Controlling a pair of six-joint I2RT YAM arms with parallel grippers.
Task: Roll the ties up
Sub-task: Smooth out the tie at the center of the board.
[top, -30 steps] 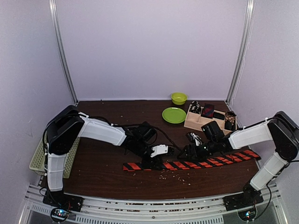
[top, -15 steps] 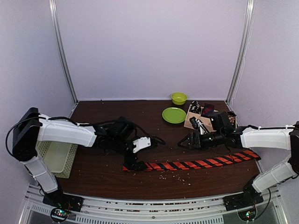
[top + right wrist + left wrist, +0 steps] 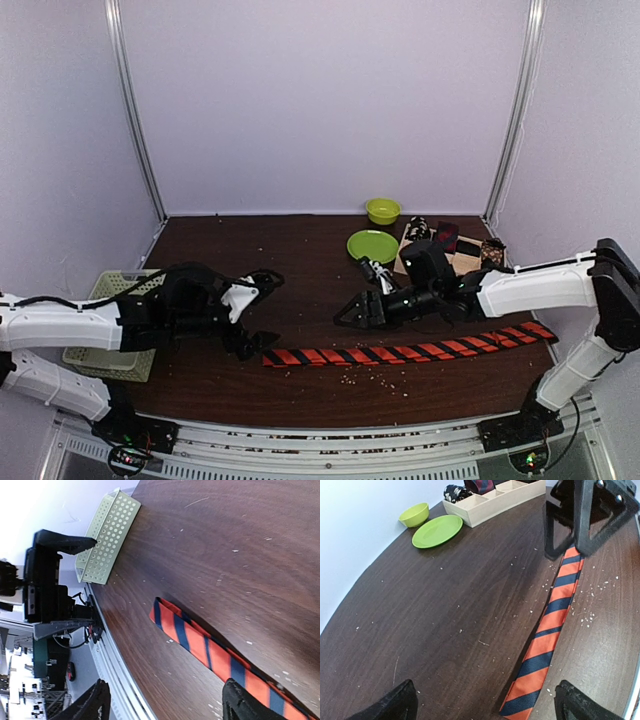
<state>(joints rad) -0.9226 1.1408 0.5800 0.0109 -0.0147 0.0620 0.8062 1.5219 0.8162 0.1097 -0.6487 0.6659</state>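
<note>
The orange-red tie with dark diagonal stripes (image 3: 410, 352) lies flat and unrolled along the front of the table. Its narrow end is at the left. My left gripper (image 3: 268, 310) hovers open just left of and above that end, holding nothing. In the left wrist view the tie (image 3: 555, 610) runs away from between my fingertips (image 3: 395, 705). My right gripper (image 3: 352, 293) is open over bare table behind the tie's left half. The right wrist view shows the tie's end (image 3: 200, 640) below it. Other rolled ties (image 3: 445, 237) sit in the wooden box (image 3: 420, 262).
A green plate (image 3: 372, 246) and a green bowl (image 3: 382, 210) stand at the back beside the box. The pale green mesh basket (image 3: 100, 287) sits at the left edge, partly under my left arm. Small crumbs are scattered around the tie.
My left gripper has opened, let go of the tie and pulled back left to its narrow end. My right gripper has lifted off the tie and moved left.
</note>
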